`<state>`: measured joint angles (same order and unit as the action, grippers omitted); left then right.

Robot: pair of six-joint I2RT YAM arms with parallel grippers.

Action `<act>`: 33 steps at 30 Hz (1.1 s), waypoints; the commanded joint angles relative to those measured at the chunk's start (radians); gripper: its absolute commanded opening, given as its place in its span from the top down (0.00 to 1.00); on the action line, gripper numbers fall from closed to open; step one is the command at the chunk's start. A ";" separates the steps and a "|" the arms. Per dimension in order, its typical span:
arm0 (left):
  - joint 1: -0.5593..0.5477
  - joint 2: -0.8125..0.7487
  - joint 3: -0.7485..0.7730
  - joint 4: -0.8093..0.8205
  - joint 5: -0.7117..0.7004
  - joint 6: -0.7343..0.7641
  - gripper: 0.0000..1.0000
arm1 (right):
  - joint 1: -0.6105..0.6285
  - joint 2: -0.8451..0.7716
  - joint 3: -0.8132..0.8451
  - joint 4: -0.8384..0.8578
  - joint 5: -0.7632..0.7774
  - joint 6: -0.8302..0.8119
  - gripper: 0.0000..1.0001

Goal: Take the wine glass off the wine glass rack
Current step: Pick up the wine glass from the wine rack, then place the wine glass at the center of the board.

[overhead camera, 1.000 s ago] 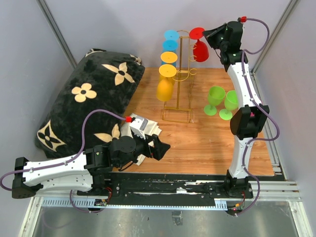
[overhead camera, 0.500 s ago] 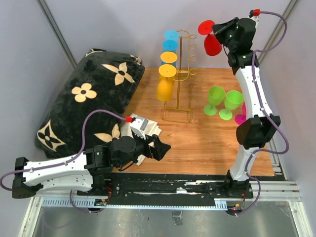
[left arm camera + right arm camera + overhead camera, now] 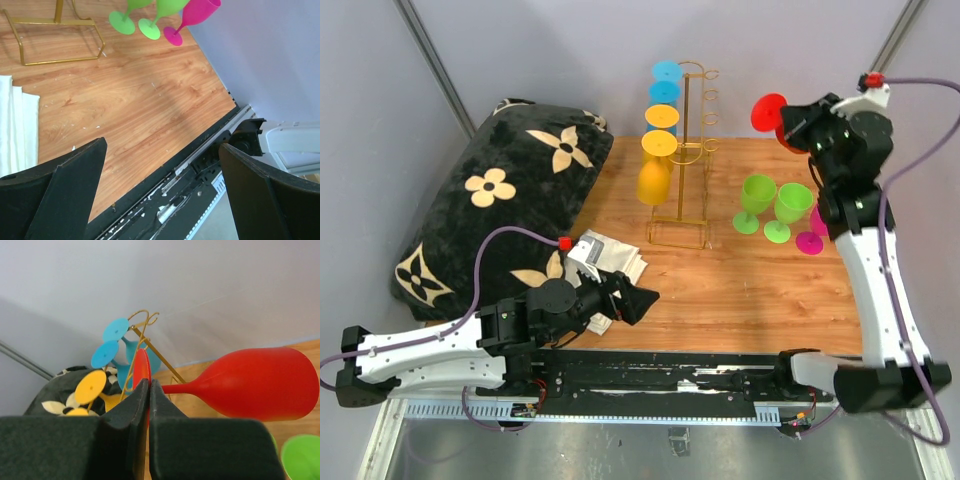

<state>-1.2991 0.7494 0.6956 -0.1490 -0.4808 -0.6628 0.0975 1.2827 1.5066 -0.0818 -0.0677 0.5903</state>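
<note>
Red wine glass (image 3: 767, 112) moved right, off rack (image 3: 683, 200); R jaws pinch foot, green glasses (image 3: 757, 190) nearby; L jaws agape.

Red wine glass (image 3: 260, 385); gold wine glass rack (image 3: 686, 150); 2 green glasses (image 3: 758, 192); black pillow (image 3: 470, 235), cream flowers.

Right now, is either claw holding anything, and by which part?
The right claw holds the red wine glass by its round foot, pinched edge-on between the shut fingers. The left claw is open and holds nothing.
</note>
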 commanded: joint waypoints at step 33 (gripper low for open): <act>0.003 0.033 -0.023 0.216 -0.043 -0.074 0.00 | 0.056 -0.474 -0.703 -0.133 -0.705 0.039 0.99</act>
<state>-1.2991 0.7719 0.6880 -0.0582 -0.4969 -0.6987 0.1162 0.8082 0.8173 -0.3256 -0.6643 0.6384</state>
